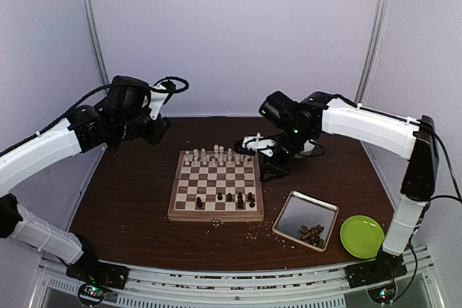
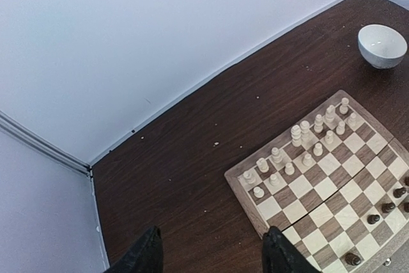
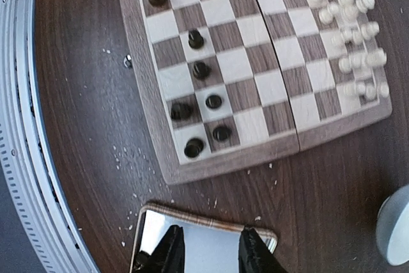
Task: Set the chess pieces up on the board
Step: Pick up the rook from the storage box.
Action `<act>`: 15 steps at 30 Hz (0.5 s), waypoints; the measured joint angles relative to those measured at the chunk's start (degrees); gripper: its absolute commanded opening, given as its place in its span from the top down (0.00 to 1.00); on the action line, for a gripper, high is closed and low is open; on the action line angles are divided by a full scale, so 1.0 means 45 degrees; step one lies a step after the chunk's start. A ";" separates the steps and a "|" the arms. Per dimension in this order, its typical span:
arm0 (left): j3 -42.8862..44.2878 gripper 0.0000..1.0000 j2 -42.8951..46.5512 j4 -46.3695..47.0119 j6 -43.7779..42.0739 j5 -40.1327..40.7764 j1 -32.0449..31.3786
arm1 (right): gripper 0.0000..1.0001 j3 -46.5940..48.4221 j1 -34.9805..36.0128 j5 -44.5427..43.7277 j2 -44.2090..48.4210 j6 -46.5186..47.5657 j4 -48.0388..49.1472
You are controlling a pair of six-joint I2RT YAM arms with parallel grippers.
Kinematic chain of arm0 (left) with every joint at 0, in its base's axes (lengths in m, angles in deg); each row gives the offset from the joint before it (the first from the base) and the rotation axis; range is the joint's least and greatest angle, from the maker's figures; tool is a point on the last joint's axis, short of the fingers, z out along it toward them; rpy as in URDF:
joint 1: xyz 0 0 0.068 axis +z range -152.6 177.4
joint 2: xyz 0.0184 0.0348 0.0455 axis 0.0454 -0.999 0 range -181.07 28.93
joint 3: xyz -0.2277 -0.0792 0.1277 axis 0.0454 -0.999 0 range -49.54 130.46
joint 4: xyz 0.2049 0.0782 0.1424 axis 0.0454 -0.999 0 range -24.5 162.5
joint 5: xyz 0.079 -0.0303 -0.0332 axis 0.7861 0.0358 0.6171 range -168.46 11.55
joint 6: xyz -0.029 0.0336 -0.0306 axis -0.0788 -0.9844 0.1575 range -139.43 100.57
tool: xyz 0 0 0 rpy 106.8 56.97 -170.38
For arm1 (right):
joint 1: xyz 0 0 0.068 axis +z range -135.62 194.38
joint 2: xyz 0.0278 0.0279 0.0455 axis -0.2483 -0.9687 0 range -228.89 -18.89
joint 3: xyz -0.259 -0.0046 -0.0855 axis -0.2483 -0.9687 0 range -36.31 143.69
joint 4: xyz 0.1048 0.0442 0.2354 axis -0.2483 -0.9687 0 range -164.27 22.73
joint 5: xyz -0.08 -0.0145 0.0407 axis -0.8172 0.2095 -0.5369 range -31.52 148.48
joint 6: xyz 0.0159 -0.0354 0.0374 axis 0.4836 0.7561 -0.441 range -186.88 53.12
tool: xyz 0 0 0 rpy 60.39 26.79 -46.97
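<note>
Dark chess pieces [image 1: 229, 197] stand upright along the board's [image 1: 175, 194] near edge.

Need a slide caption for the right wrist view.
Right gripper open over the metal tray; board holds dark chess pieces along one edge, cream ones opposite.

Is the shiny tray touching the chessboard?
Apart. The right wrist view shows a strip of dark table between the tray and the near rim of the chessboard.

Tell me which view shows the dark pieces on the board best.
The right wrist view: the dark pieces show large. The top view shows them tiny; the left wrist view catches only a few at its edge.
</note>
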 measured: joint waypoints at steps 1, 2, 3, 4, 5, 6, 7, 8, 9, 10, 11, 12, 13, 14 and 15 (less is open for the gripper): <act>0.0000 0.47 0.0000 0.0000 -0.0010 -0.0151 0.0000 | 0.70 -0.0661 -0.0282 0.0063 0.0447 0.0029 0.0102; 0.0000 0.48 0.0000 0.0000 -0.0053 -0.0437 0.0000 | 0.71 -0.1617 -0.0709 0.0228 0.1010 0.0073 0.0282; -0.0005 0.48 0.0000 0.0005 -0.0092 -0.0733 0.0000 | 0.71 -0.2229 -0.0981 0.0296 0.1350 0.0107 0.0325; -0.0019 0.48 0.0000 0.0010 -0.0121 -0.1020 0.0000 | 0.71 -0.2905 -0.1311 0.0374 0.1715 0.0185 0.0447; -0.0044 0.49 -0.0005 0.0034 -0.0155 -0.1579 0.0000 | 0.71 -0.3555 -0.1627 0.0437 0.2089 0.0257 0.0529; -0.0083 0.49 -0.0010 0.0068 -0.0189 -0.1953 0.0000 | 0.71 -0.4274 -0.1938 0.0500 0.2516 0.0325 0.0656; -0.0131 0.49 -0.0034 0.0121 -0.0214 -0.2472 -0.0019 | 0.71 -0.4954 -0.2215 0.0539 0.2982 0.0408 0.0670; -0.0175 0.49 -0.0087 0.0155 -0.0257 -0.2909 -0.0097 | 0.72 -0.5586 -0.2472 0.0573 0.3478 0.0495 0.0651; -0.0180 0.49 -0.0209 0.0204 -0.0335 -0.3400 -0.0204 | 0.72 -0.6164 -0.2710 0.0597 0.4012 0.0627 0.0656; -0.0185 0.49 -0.0359 0.0257 -0.0432 -0.3779 -0.0384 | 0.72 -0.6640 -0.2890 0.0617 0.4522 0.0758 0.0646; -0.0185 0.49 -0.0515 0.0316 -0.0529 -0.3997 -0.0622 | 0.73 -0.7077 -0.3050 0.0656 0.5027 0.0903 0.0651; -0.0185 0.50 -0.0748 0.0379 -0.0665 -0.4235 -0.1025 | 0.73 -0.7470 -0.3181 0.0699 0.5518 0.1078 0.0612; -0.0185 0.50 -0.0986 0.0403 -0.0772 -0.4430 -0.1443 | 0.73 -0.7883 -0.3303 0.0729 0.6028 0.1302 0.0602; -0.0185 0.50 -0.1234 0.0413 -0.0874 -0.4619 -0.1860 | 0.73 -0.8136 -0.3361 0.0743 0.6343 0.1438 0.0549; -0.0180 0.50 -0.1491 0.0413 -0.0971 -0.4741 -0.2249 | 0.74 -0.8480 -0.3405 0.0748 0.6708 0.1676 0.0520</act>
